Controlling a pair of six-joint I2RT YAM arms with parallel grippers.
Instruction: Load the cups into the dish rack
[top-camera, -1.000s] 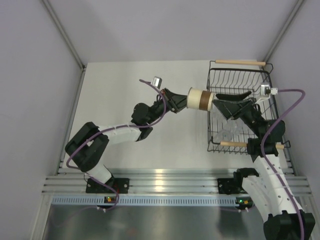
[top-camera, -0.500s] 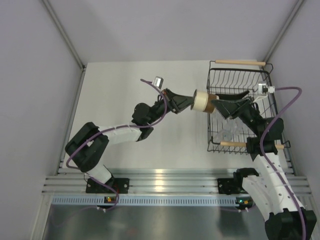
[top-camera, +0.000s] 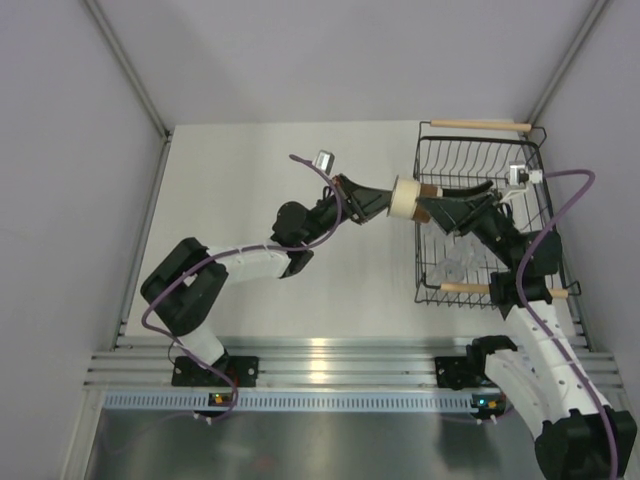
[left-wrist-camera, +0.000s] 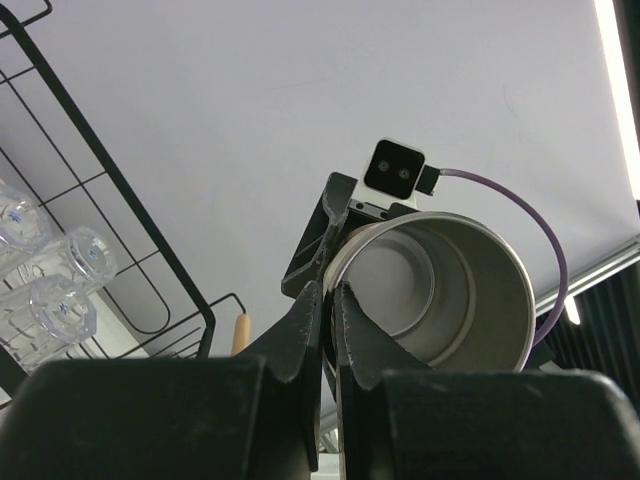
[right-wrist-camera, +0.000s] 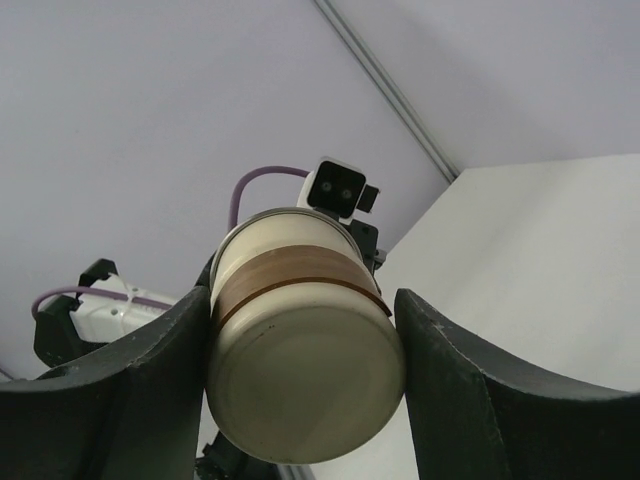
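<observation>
Handover under way: silver-and-tan cup (top-camera: 408, 197), carried rightward over last second, now hangs sideways in air at left wall of dish rack (top-camera: 417, 250), far-right corner of bench. Left gripper (top-camera: 378, 200) pinches its rim, one finger inside. Right gripper (top-camera: 428, 202) has closed in, fingers spread astride cream base; contact unclear. Clear tumblers (top-camera: 452, 262) already in rack, near end. Rack's wire wall likely obstructs lowering.

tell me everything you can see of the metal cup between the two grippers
The cup is short, round, shiny silver inside, cream-tan outside with a brown band near its base. It lies on its side in the air by the left wall of the dish rack. The left gripper pinches its rim, one finger inside; the fingers of the right gripper flank its base end, contact unclear.
</observation>
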